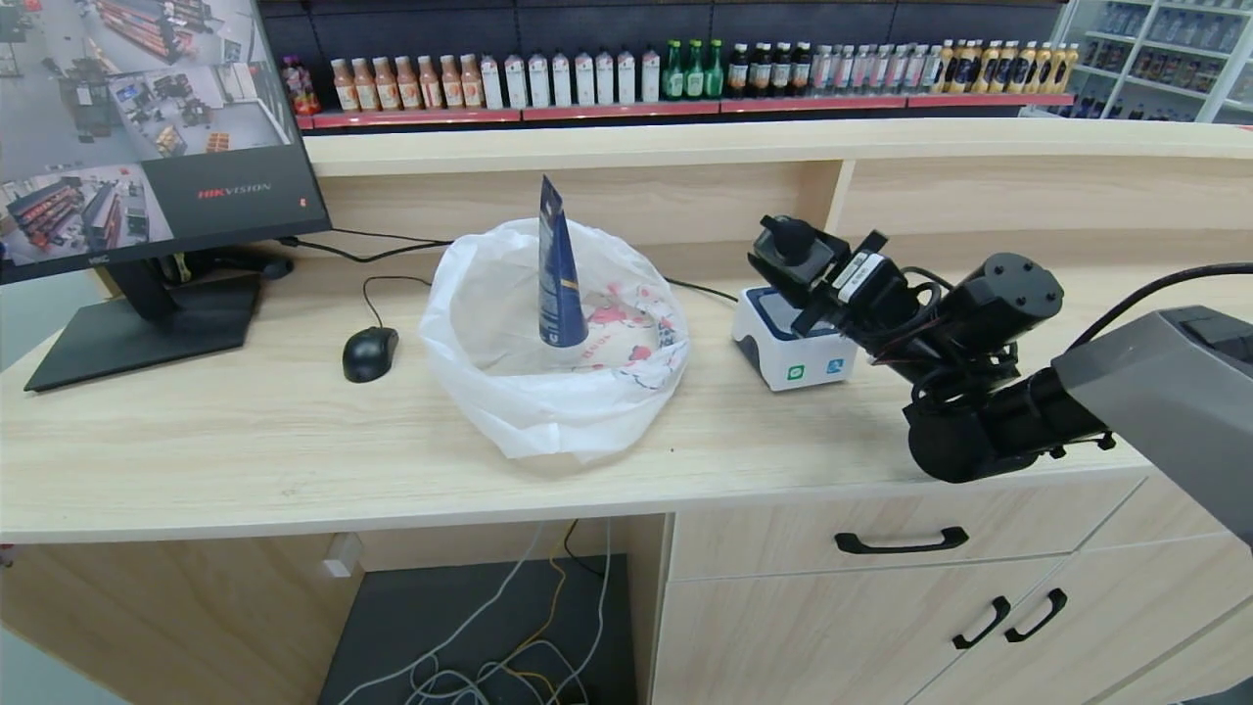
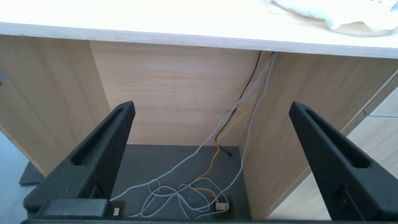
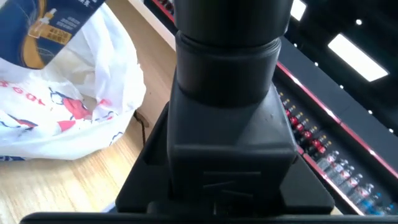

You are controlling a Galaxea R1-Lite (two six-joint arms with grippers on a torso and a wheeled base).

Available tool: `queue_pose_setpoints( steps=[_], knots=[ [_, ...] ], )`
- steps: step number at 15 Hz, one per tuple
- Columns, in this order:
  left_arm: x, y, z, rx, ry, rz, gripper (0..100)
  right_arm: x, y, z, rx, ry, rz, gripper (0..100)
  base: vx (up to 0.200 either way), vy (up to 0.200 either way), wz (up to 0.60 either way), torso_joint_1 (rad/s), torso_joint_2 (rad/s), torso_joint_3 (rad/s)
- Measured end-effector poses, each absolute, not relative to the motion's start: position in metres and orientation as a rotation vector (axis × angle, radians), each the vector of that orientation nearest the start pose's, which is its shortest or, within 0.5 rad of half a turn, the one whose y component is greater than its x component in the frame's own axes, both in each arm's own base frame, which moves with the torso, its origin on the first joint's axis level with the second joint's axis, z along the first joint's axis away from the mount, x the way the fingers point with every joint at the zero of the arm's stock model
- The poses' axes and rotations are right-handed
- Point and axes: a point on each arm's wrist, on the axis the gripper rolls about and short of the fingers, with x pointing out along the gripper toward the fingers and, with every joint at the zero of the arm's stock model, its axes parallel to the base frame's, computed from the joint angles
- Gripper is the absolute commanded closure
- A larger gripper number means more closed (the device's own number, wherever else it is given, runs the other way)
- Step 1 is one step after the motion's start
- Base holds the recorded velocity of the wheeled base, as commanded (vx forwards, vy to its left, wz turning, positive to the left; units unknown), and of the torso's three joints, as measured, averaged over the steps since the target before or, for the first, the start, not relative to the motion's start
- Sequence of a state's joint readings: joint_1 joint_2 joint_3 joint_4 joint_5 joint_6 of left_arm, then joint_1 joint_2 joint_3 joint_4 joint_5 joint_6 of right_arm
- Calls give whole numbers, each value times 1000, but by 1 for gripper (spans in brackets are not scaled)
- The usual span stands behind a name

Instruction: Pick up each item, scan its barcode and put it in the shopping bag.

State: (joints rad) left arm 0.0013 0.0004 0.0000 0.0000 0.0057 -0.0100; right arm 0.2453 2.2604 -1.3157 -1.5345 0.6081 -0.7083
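Observation:
A white shopping bag [image 1: 548,392] sits open on the wooden counter [image 1: 245,441], and a tall blue tube [image 1: 558,274] stands upright inside it. The bag [image 3: 68,118] and the tube [image 3: 50,25] also show in the right wrist view. My right gripper [image 1: 817,269] hovers just over the white barcode scanner [image 1: 793,352], to the right of the bag, shut on a black bottle [image 1: 788,240] whose round cap points toward the bag. This bottle [image 3: 230,106] hides the fingers. My left gripper [image 2: 211,162] is open in front of the counter edge, nothing between its fingers [image 2: 93,162].
A monitor [image 1: 147,117] on a black stand fills the counter's left end, with a black mouse [image 1: 370,352] beside the bag. A raised wooden ledge [image 1: 685,142] runs behind. Drawers with black handles [image 1: 901,540] lie under the right side; loose cables [image 2: 205,180] lie below.

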Motion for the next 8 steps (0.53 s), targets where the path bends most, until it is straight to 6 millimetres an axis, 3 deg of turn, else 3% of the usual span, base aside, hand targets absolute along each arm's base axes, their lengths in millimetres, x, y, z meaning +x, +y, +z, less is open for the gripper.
queue_pose_setpoints(
  steps=[8],
  knots=[
    [-23,0,75,-10,0,7,0,428,106,182,-778,-855,572,100,0,0,0,0,0,0]
  ],
)
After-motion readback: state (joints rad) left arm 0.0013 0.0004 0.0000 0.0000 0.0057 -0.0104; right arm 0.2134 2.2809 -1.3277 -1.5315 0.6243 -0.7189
